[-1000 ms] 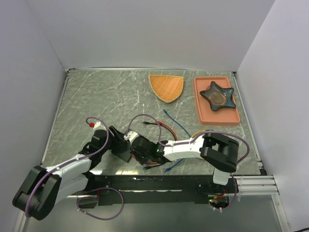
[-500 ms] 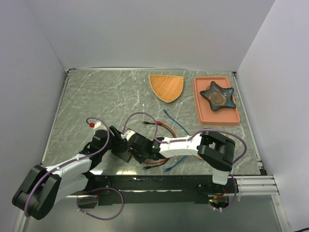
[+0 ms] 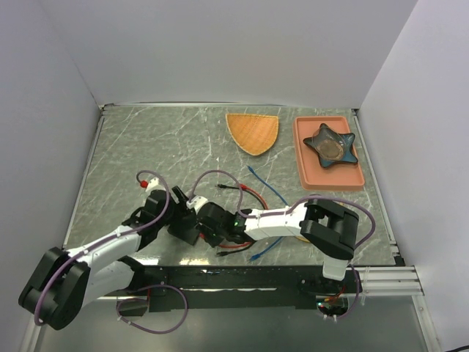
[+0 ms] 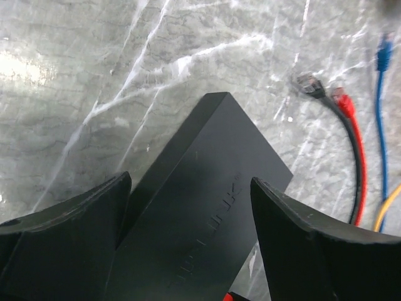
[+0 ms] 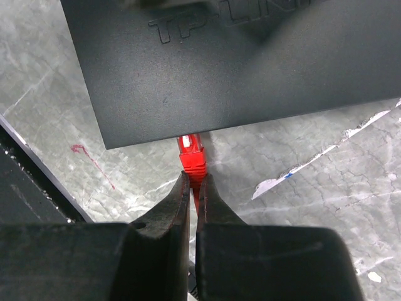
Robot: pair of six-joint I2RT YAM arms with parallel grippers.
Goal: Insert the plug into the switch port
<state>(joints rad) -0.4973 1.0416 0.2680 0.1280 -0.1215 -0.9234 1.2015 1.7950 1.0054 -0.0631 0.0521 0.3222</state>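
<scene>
Jaws of the right gripper (image 5: 193, 182) are clamping the red plug (image 5: 191, 157) by its boot, with its tip meeting the long edge of the black switch box (image 5: 232, 63). The switch port itself is hiding under that edge in the right wrist view, so whether the plug is sitting fully home cannot be told. The box is lying flat on the table (image 3: 146, 147), near its near edge and left of centre, between the two arms. The left gripper (image 4: 191, 182) is standing released, its fingers (image 4: 75, 232) spreading wide on either side of the box without visibly pressing on it. Just right of the box, loose black (image 4: 326, 100), red (image 4: 356, 144), blue (image 4: 380, 94) and yellow (image 4: 388, 207) cables are trailing across the table. At the far right, an orange tray (image 3: 308, 172) is carrying a dark star-shaped dish (image 3: 331, 144), with an orange mat (image 3: 253, 132) lying to its left.
</scene>
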